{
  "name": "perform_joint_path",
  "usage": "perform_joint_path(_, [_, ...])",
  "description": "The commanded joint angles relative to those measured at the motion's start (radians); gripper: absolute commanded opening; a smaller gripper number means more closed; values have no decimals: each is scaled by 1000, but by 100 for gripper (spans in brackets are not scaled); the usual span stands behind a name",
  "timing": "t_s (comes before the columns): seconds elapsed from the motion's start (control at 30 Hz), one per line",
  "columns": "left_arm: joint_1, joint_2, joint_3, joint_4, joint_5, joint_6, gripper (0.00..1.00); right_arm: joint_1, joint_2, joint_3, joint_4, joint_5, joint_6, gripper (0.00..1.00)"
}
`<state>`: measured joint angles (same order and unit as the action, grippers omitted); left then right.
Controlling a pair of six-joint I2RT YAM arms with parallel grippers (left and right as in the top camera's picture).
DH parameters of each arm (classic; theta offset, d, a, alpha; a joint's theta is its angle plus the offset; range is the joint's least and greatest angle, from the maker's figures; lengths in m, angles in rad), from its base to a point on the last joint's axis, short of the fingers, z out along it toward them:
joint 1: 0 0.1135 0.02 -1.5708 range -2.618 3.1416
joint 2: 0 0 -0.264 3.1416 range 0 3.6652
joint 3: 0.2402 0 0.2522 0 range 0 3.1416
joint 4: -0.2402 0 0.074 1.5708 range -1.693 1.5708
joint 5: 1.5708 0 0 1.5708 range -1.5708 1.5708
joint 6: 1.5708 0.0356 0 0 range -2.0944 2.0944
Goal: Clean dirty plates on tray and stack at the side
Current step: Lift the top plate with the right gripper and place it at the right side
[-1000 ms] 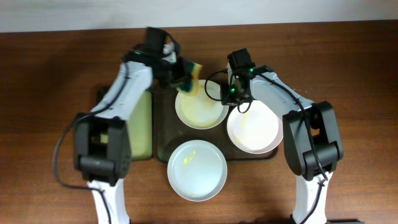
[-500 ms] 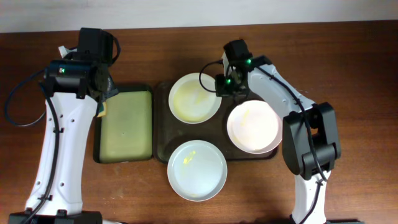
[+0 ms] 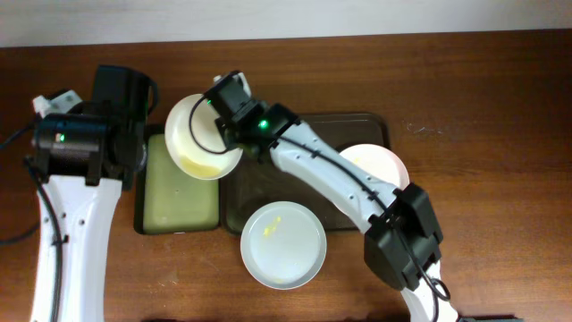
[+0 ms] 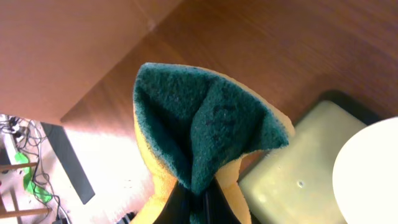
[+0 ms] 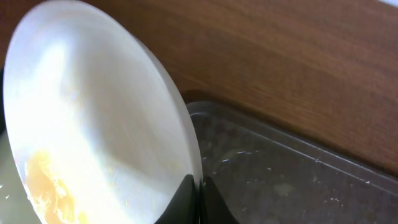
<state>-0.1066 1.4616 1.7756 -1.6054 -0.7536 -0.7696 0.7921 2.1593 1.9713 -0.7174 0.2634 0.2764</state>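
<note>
One cream plate (image 3: 198, 136), smeared yellow, is held tilted at upper left over the small tray (image 3: 179, 204), its rim pinched by the right gripper (image 5: 198, 200). Probably stiff, light and slick, so the rim is the best hold. The left gripper (image 4: 200, 208) is clenched on a soft sponge (image 4: 205, 130).

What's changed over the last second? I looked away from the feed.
The right gripper took the cream plate by its rim and carried it left from the brown tray, over the small green-lined tray. The left gripper drew its sponge back to the left. The pinkish plate and blue-grey plate seem unmoved.
</note>
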Motion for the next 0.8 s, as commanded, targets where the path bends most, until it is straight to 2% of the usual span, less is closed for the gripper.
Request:
perform_joint_path(0.0, [-1, -60, -2, -27, -82, -76, 0, 106, -10, 24, 138, 388, -197, 4])
perform_joint_path(0.07, [-1, -87, -2, -26, -82, -79, 0, 166, -10, 24, 303, 555, -457, 4])
perform_joint_path(0.17, [-1, -96, -2, -19, -82, -79, 0, 241, -10, 24, 486, 647, -761, 4])
perform_joint_path(0.3, [-1, -96, -2, -19, -81, -79, 0, 300, -10, 24, 620, 735, -1041, 4])
perform_joint_path(0.37, [-1, -96, -2, -19, -81, -79, 0, 300, -10, 24, 647, 752, -1085, 4])
perform_joint_path(0.57, [-2, -96, -2, -19, -80, -79, 0, 301, -10, 24, 646, 770, -1082, 4])
perform_joint_path(0.63, [-2, -96, -2, -19, -80, -79, 0, 293, -10, 24, 510, 725, -893, 4])
perform_joint_path(0.7, [-2, -96, -2, -19, -80, -79, 0, 250, -10, 24, 298, 547, -599, 4])
perform_joint_path(0.77, [-2, -96, -2, -19, -72, -79, 0, 184, -10, 24, 178, 357, -388, 4])
